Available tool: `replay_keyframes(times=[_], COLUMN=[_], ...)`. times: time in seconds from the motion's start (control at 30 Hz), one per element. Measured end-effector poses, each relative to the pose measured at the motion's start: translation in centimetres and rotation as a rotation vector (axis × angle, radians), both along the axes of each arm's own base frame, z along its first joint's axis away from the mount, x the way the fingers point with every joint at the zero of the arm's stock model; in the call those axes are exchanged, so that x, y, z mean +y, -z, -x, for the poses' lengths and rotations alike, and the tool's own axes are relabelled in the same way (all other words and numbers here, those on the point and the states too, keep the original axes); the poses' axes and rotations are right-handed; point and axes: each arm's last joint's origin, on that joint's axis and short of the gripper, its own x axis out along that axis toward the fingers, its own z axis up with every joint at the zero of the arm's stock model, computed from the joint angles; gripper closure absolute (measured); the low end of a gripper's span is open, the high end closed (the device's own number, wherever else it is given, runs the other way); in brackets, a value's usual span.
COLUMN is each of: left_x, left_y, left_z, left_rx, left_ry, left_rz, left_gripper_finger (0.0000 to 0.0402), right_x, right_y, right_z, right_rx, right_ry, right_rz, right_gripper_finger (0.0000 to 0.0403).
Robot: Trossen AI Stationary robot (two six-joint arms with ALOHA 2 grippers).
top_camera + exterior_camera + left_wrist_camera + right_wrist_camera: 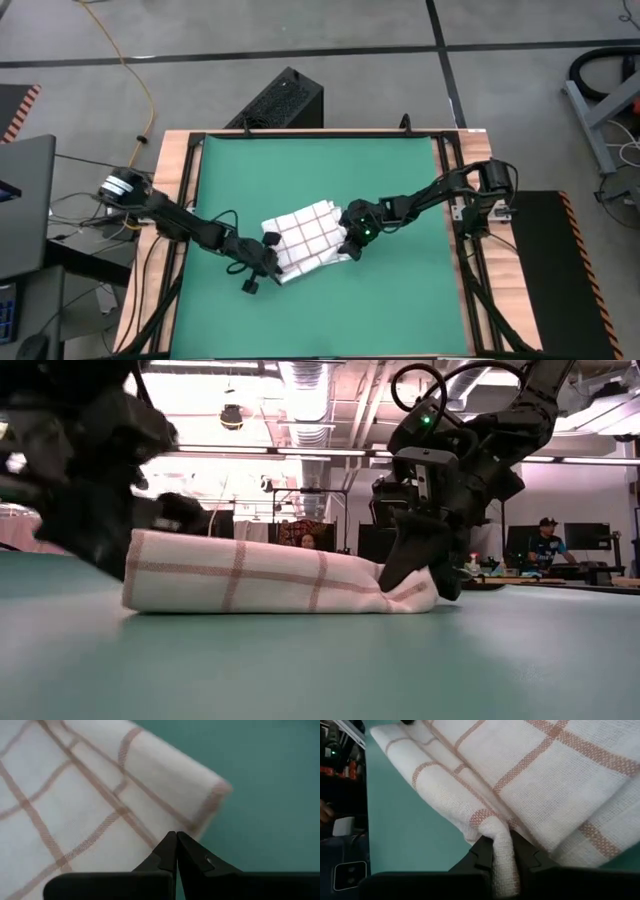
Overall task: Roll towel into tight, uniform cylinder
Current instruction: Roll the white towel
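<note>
High view: the towel (pixel 303 238), folded into a short band near the middle of the green mat (pixel 400 170), lies with its long axis running from the left gripper (pixel 262 262) at one end to the right gripper (pixel 350 243) at the other, so both arms are equally near. Right wrist view shows that gripper's fingers (pixel 481 854) clamped on a fold of the towel's edge; the left gripper's fingertips meet at the cloth's edge, gripping nothing visible. Nothing else on the mat blocks the roll.

Overhead camera stares straight down on the whole green mat (pixel 400 180), towel (pixel 305 238) at lower centre; the low one sits at mat level, close, facing the room; both wrist cameras press right up against that same towel, checks filling part of each frame.
</note>
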Motion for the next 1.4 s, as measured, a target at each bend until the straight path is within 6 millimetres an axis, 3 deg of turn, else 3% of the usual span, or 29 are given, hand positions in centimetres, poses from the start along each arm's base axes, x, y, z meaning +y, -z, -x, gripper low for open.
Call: replay_keyframes(times=[0.17,0.4,0.67,0.83,1.1,1.4], left_x=[-0.4,-3.7,-6.7,-8.5,-10.0,-8.9], left_y=[-3.2,-6.6,-6.6,-5.9,-7.2,-6.9], left_z=[1.3,2.0,-2.3,-4.5,-5.2,-5.7], left_rx=[-0.096,-0.249,0.018,0.086,0.014,0.076], left_ry=[-0.087,-0.058,0.090,0.135,0.135,0.201], left_rz=[-0.040,-0.196,-0.506,-0.581,-0.647,-0.615], left_gripper_finger=[0.0402,0.0402,0.0402,0.0402,0.0402,0.0402], right_x=[0.0,0.0,0.0,0.0,0.0,0.0], right_y=[-0.1,0.0,0.0,0.0,0.0,0.0], right_z=[0.0,0.0,0.0,0.0,0.0,0.0], right_rx=[-0.009,-0.014,-0.018,-0.025,-0.031,-0.031], right_ry=[0.003,-0.005,-0.016,-0.029,-0.042,-0.040], right_rz=[0.002,0.015,0.025,0.042,0.054,0.056], right_gripper_finger=[0.0357,0.0357,0.0357,0.0357,0.0357,0.0357])
